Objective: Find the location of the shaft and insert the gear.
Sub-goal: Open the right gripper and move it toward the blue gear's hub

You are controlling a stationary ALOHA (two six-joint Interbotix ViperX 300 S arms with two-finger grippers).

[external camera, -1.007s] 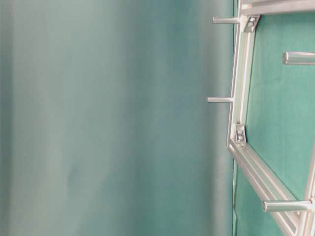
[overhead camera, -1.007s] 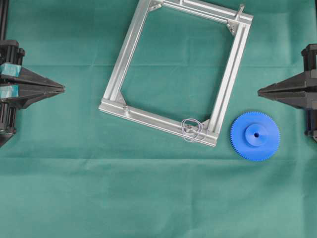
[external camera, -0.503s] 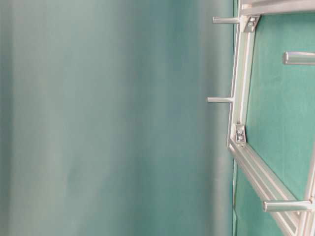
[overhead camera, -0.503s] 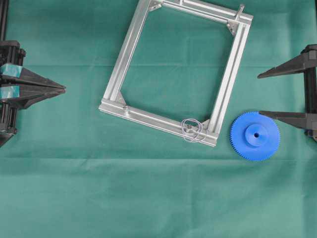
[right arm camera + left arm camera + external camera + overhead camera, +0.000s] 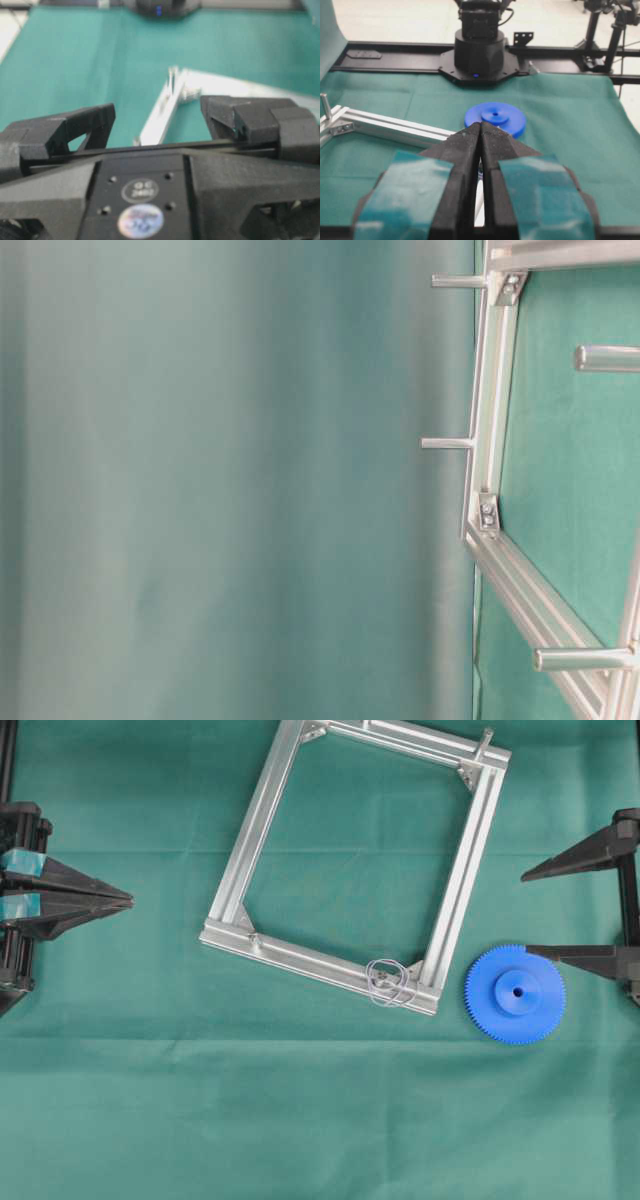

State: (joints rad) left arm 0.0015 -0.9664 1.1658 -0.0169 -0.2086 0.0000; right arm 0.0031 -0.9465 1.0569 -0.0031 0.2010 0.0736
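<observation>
The blue gear (image 5: 515,993) lies flat on the green cloth, just right of the aluminium frame's (image 5: 455,910) near corner. My right gripper (image 5: 527,913) hovers at the right edge, open wide, with its nearer finger over the gear's top rim and nothing between its fingers. In the right wrist view the right gripper (image 5: 156,111) is spread apart over a frame bar (image 5: 167,112). My left gripper (image 5: 125,900) rests far left, shut and empty, and the left wrist view shows the gear (image 5: 495,117) beyond it. A thin silver shaft (image 5: 487,738) stands on the frame's far right corner. Similar pins (image 5: 447,443) stick out in the table-level view.
A loop of thin wire (image 5: 390,982) lies on the frame's near right corner. The frame sits tilted in the upper middle of the cloth. The opposite arm's black base (image 5: 480,50) stands behind the gear in the left wrist view.
My right gripper has gone from shut to wide open, its fingers spreading apart above the gear. The gear, frame and left arm have not moved.
</observation>
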